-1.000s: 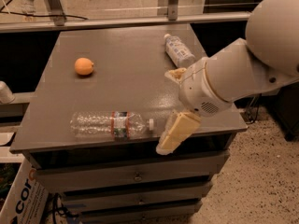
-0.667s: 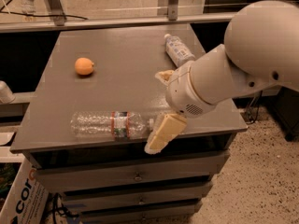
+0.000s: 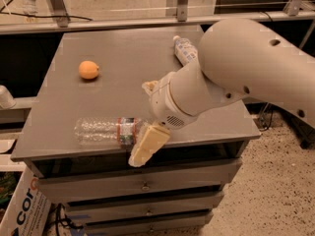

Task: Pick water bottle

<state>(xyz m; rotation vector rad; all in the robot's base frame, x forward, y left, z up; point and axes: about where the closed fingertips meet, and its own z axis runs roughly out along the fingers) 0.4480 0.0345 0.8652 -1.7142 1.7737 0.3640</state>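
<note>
Clear plastic water bottle [image 3: 101,131] laid flat along table [image 3: 123,53] front edge, not yet gripped. Gripper [image 3: 147,116] shifted leftward over table front, jaws spread apart, now at bottle's cap end. Closing judged near.

The gripper [image 3: 142,124] has shifted left, reaching the water bottle [image 3: 98,131].

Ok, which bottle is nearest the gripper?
The clear ribbed water bottle at the front edge, beside the gripper; the white-labelled bottle lies at the back.
</note>
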